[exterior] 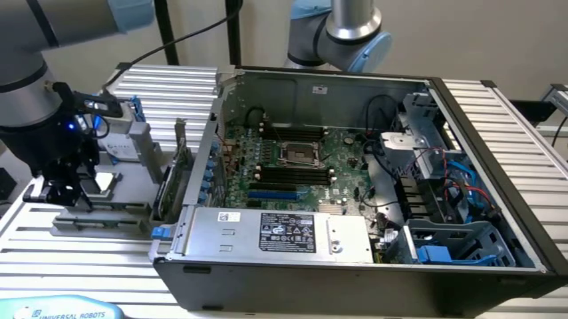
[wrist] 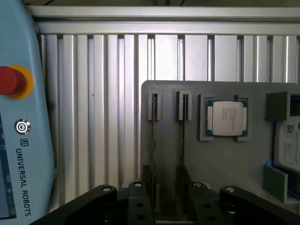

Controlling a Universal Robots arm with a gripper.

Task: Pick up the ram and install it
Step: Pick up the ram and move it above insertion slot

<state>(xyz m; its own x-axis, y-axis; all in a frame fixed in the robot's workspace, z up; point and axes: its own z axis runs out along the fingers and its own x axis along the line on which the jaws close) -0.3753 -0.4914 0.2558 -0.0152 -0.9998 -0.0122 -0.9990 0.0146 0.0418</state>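
The ram [wrist: 153,140] is a long, thin circuit-board stick seen edge-on. It stands on its edge in a slotted grey holder on the flat grey plastic tray [wrist: 225,173]. A second stick [wrist: 183,140] of the same kind stands just beside it in its own holder. The black two-fingered gripper [wrist: 165,187] hangs right over the near ends of the sticks, released, with its fingers partly open and clasping nothing. Whether a finger touches either stick I cannot tell.

On the same tray, just past the second stick, the square silver processor chip [wrist: 228,118] lies flat in a grey recess. Beyond it lies a silver hard drive [wrist: 288,145] with a white label.

In the exterior view the tray sits on the ribbed aluminium table [exterior: 169,86] at about nine o'clock from the open black computer case [exterior: 355,286], and the gripper hangs over the tray's front end. Between tray and case a tall green expansion card [exterior: 175,169] stands upright, near the case's wall. Inside the case the green motherboard [exterior: 346,143] lies flat, with its dark memory slots [exterior: 288,176] near the middle. A silver power supply box [exterior: 284,232] sits at six o'clock from them. A pale blue teach pendant [wrist: 18,154] with a round red stop button [wrist: 8,80] lies on the table — at about seven o'clock from the case.
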